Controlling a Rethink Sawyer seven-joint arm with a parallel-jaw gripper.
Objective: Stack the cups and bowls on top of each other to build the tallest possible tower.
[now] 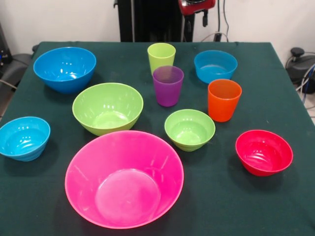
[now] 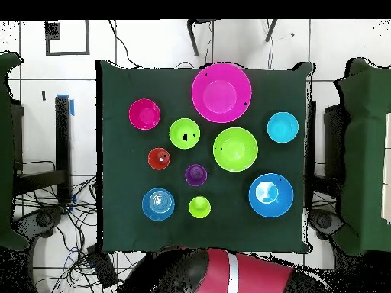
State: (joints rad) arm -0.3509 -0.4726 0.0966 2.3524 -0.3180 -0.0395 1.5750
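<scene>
I see all ten pieces sitting separate on the green table (image 1: 275, 206), nothing nested yet, every one upright w/ mouth up. Huge pink bowl (image 1: 124, 178) is at the near edge in front view. Just behind it: large green bowl (image 1: 108, 107) to the left, small green bowl (image 1: 189, 129) to the right. Large blue bowl (image 1: 64, 68) sits far left. One small light-blue bowl (image 1: 24, 137) is near the left edge, the other light-blue bowl (image 1: 215, 66) far right-centre. Red bowl (image 1: 264, 152) is alone at the right.

Cups cluster mid-table: lime cup (image 1: 161, 56) furthest back, purple cup (image 1: 168, 85) just in front of it, nearly touching, orange cup (image 1: 224, 100) off to the right, apart.

Arm is drawn back; only a red and black part (image 1: 197, 7) shows at top edge in front view, and the arm body (image 2: 229, 275) in overhead. Can't tell finger state.
</scene>
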